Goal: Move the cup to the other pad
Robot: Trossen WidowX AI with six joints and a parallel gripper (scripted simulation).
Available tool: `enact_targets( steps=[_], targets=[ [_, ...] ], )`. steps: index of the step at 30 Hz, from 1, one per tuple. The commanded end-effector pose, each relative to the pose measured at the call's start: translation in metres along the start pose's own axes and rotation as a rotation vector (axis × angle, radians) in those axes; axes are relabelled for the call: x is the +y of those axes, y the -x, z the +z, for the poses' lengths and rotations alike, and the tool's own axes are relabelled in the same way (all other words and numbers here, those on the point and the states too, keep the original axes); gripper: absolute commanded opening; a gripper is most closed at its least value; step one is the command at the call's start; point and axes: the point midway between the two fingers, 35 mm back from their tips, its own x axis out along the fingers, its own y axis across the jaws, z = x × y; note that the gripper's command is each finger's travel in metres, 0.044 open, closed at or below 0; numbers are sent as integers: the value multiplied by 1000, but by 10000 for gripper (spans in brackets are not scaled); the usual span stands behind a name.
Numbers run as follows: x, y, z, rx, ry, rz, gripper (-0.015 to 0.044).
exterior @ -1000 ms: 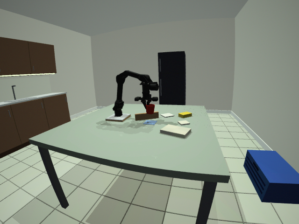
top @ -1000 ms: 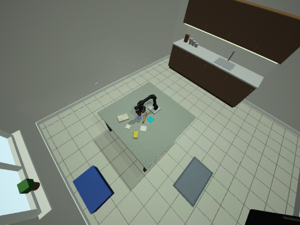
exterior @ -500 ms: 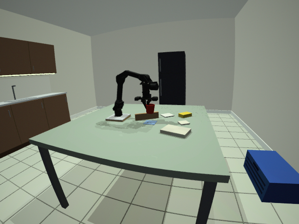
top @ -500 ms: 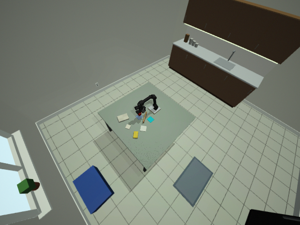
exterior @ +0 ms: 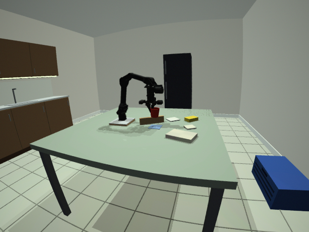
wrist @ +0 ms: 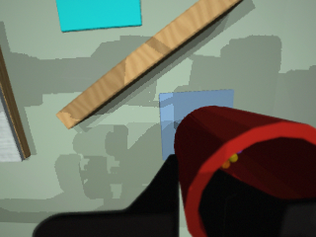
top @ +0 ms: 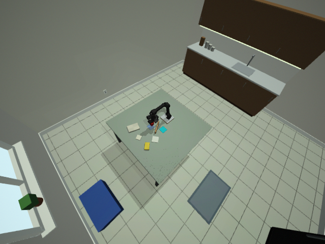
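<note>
The red cup (top: pixel 152 124) (exterior: pixel 155 112) (wrist: pixel 227 120) is held upright in the air above the blue pad (top: pixel 150 127) (exterior: pixel 155 126) (wrist: pixel 197 101). A few small marbles (wrist: pixel 230 161), orange, yellow and purple, show inside it in the wrist view. My gripper (exterior: pixel 152 107) is shut on the cup's wall; one finger is outside it, and the other is largely hidden. The cyan pad (top: pixel 163 129) (wrist: pixel 101 14) lies on the other side of the wooden bar and is bare. No marbles show outside the cup.
A wooden bar (top: pixel 157 127) (exterior: pixel 151 120) (wrist: pixel 143 64) stands between the two pads, its top below the cup. A cream block (top: pixel 133 127) (exterior: pixel 181 135), two pale flat tiles (top: pixel 138 137) (top: pixel 155 139) and a yellow block (top: pixel 147 146) (exterior: pixel 191 118) also lie on the table (top: pixel 183 128).
</note>
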Motion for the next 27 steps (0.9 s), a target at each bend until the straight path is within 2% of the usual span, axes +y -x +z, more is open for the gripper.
enact_targets(
  steps=[1,27],
  targets=[
    [4,2,7,3,-6,-8,0],
    [38,1,62,0,-8,-6,0]
  ],
)
